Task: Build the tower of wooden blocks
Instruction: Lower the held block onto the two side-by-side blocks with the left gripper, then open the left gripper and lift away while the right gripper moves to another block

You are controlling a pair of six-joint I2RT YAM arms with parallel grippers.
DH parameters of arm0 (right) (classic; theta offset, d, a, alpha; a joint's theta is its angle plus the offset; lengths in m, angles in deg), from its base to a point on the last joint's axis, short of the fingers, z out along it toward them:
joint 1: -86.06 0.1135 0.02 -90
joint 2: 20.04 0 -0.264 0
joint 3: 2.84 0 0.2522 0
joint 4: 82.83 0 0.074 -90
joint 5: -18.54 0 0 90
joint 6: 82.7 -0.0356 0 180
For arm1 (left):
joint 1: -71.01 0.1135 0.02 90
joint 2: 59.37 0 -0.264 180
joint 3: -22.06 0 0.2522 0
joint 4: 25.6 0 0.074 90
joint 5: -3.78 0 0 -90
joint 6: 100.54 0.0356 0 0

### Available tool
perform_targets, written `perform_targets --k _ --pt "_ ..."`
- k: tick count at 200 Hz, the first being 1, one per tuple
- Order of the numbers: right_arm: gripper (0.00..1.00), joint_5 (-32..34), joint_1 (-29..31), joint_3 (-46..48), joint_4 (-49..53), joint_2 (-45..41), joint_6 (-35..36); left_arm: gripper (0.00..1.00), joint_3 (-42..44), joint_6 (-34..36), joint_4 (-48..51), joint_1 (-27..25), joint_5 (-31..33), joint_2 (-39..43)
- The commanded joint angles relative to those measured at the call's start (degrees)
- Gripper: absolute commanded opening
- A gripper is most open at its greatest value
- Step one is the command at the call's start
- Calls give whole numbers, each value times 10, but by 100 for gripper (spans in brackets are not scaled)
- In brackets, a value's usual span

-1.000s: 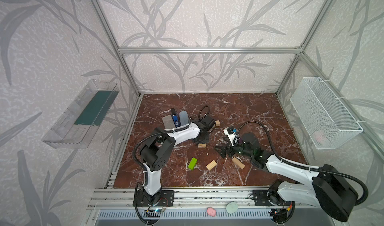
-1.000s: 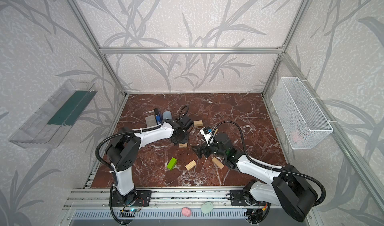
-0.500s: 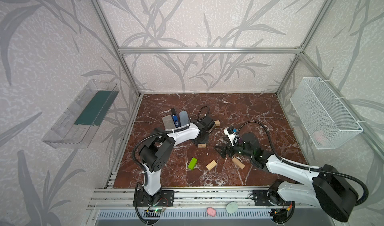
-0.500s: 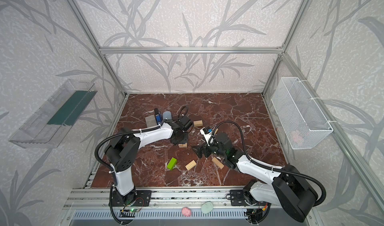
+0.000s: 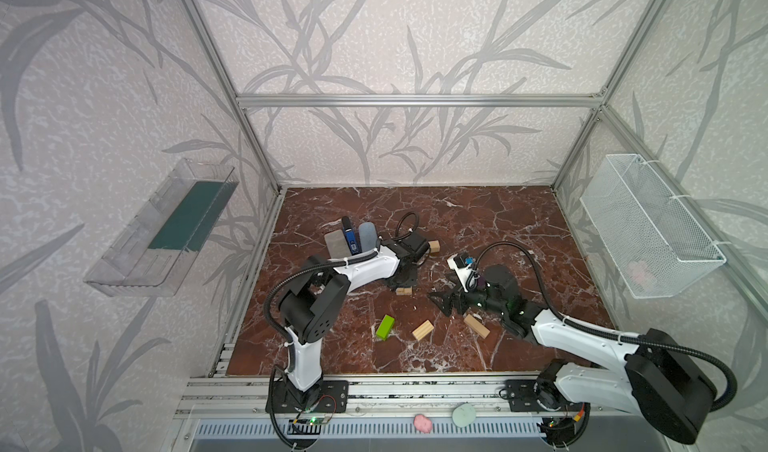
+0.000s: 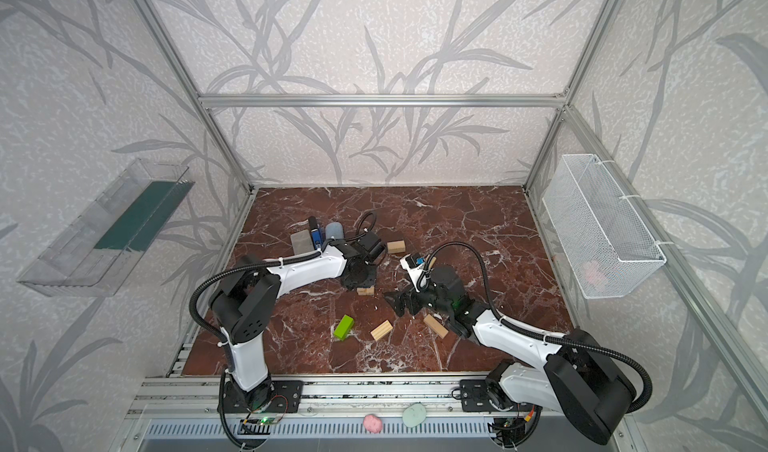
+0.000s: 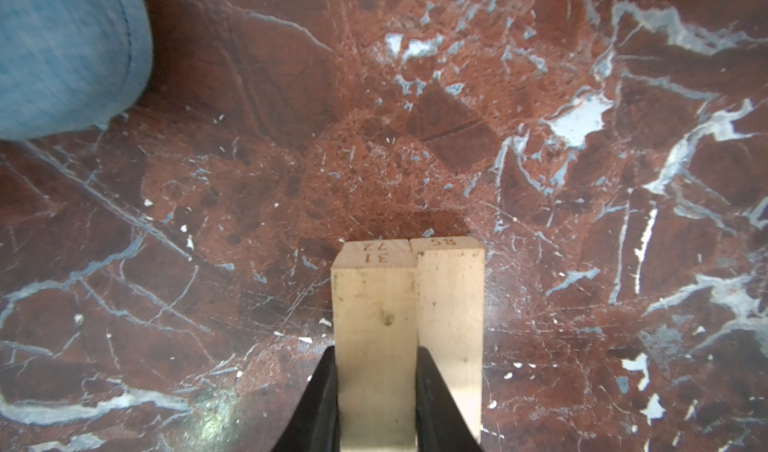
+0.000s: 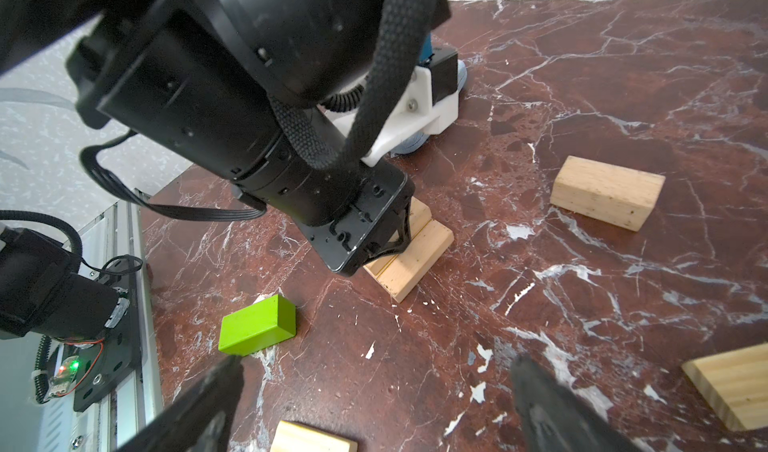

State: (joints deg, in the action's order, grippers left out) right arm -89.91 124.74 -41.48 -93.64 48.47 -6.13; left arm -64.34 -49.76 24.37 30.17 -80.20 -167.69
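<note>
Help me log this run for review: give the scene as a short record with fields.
left tool: shut on a pale tan rectangular wood block
neighbour: second tan wood block, side by side with the held one, touching
right tool: open, empty, over the red marble tabletop
lime-green wood block: lying loose, untouched
loose tan wood blocks: three, lying apart
tower: not yet stacked; no block seen on top of another
</note>
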Motion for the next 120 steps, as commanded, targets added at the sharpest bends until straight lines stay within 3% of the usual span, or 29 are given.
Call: perform_targets --k 1,61,120 --pt "99 4 -2 4 2 -11 6 26 -9 -6 13 -3 11 4" --pt "99 3 -2 3 1 -10 6 27 -12 -4 13 -2 6 1" --pt "99 3 -2 4 1 -11 6 38 -14 -4 15 -2 10 12"
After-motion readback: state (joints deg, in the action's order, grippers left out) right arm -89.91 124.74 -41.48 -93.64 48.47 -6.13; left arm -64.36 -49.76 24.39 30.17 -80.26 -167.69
